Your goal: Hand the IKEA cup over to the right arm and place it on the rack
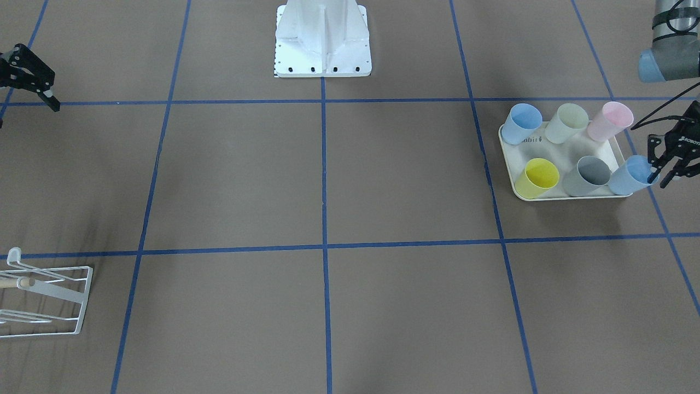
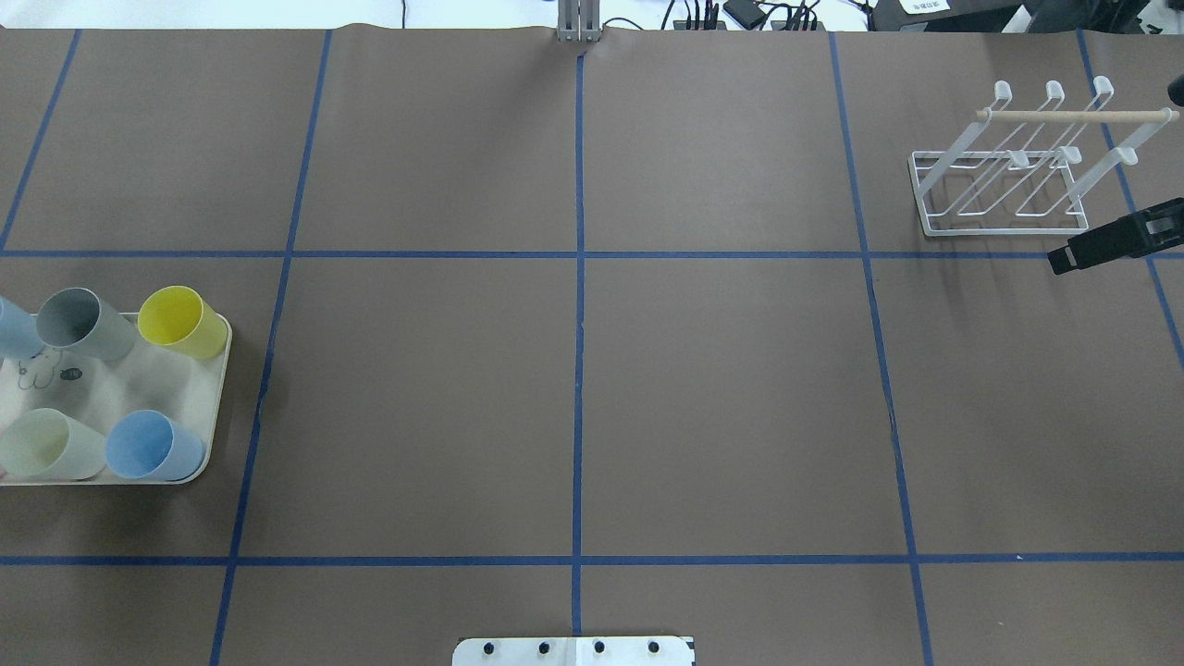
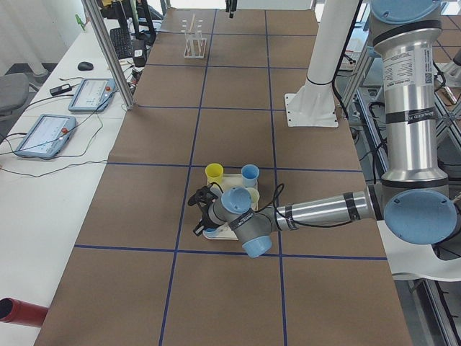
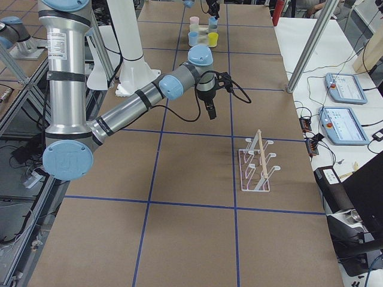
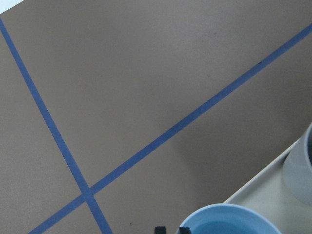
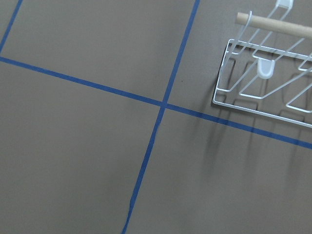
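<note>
- The left gripper (image 1: 659, 179) is seen at the outer corner of the cream tray (image 1: 508, 164), lowered onto the rim of a light-blue cup (image 1: 629, 176).
- Its two fingers are held with only a narrow gap. In the front view one finger is placed inside the cup mouth and the other outside, so the cup wall is between them.
- In the left wrist view the two black fingertips (image 5: 160, 229) are shown at the bottom edge. One is just at the cup rim and the other a little outside it. Whether the wall is really pressed cannot be told.
- The light-blue cup is standing upright on the tray, in the front row next to a grey cup (image 1: 588, 175), with a yellow cup (image 1: 538, 178) beyond that.
- In the back row of the tray a pink cup (image 1: 610, 120), a pale green cup (image 1: 566, 123) and a second blue cup (image 1: 522, 123) are placed.
- The right gripper (image 2: 1062, 261) is held above the brown table (image 1: 383, 175), near the rack (image 2: 1017, 159) and well apart from the tray. Nothing is seen in it. Only one finger is shown clearly, but the gripper is fully opened.
- The rack is standing at the far end of the table from the cups, with no cup on its prongs.
</note>
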`<state>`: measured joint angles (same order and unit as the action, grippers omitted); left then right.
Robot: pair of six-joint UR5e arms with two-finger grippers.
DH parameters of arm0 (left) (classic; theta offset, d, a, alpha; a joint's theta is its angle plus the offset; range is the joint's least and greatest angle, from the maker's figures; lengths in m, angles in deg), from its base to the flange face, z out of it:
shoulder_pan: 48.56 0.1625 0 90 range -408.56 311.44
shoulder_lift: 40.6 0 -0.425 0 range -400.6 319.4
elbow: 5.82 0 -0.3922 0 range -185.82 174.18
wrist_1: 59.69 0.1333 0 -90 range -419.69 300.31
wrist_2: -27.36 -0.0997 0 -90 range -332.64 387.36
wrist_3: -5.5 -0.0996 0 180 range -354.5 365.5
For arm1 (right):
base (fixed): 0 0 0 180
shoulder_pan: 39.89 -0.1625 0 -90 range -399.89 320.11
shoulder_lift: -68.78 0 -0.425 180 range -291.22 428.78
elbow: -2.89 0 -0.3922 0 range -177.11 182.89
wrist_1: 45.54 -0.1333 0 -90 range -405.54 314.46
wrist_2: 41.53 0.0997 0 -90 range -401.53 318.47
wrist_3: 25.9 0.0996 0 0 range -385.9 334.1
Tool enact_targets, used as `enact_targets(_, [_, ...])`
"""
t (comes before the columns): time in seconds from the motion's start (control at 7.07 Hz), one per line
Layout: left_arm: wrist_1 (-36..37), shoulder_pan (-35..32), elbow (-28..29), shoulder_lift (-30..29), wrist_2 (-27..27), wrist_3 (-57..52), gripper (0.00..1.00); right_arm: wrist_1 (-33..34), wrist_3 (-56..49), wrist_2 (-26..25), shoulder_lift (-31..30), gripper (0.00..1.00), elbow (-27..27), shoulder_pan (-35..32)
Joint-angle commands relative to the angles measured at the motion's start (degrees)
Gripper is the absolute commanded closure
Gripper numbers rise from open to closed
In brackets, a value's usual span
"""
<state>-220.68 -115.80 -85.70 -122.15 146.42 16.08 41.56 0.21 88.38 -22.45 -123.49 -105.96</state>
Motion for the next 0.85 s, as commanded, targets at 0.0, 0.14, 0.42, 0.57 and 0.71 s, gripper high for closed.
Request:
enact_targets(0.0, [0.1,0.4,0.0,0.0,0.0,-0.1,0.67,0.0,0.1,-0.8,0.0,0.01,0.0,0.0])
enact_targets(0.14, [0.1,1.0,0.0,0.0,0.0,-0.1,0.66,0.0,0.1,-1.4,0.0,0.01,0.1,0.1])
enact_targets(0.42, [0.1,1.3,0.1,0.0,0.0,-0.1,0.66,0.0,0.0,-1.4,0.0,0.01,0.0,0.0])
enact_targets(0.57, [0.1,1.3,0.1,0.0,0.0,-0.1,0.69,0.0,0.1,-1.4,0.0,0.01,0.0,0.1])
enact_targets(0.71, [0.1,1.3,0.1,0.0,0.0,-0.1,0.79,0.0,0.1,-1.4,0.0,0.01,0.0,0.0])
